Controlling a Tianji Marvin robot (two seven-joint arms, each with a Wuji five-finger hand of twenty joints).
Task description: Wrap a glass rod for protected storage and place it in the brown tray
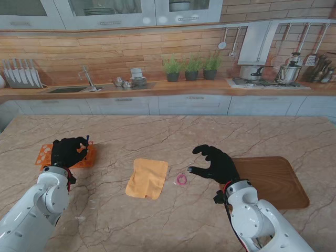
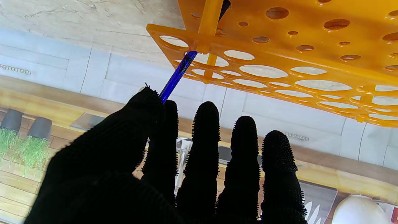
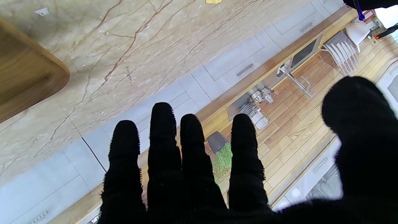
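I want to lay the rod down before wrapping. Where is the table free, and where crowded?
Free: marble between the orange rack and yellow cloth, and the wide far side. Crowded: the pink ring lies between cloth and right hand, which hovers beside the brown tray.

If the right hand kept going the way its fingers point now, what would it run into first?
Hard to say: the open right hand points toward the robot's left, with the orange cloth beyond. Its height above the table is unclear, so it might or might not pass over the pink ring.

Rack (image 1: 84,156) at table's (image 1: 184,220) left, cloth (image 1: 147,178) mid-table, ring (image 1: 181,179) just right, tray (image 1: 273,181) far right.
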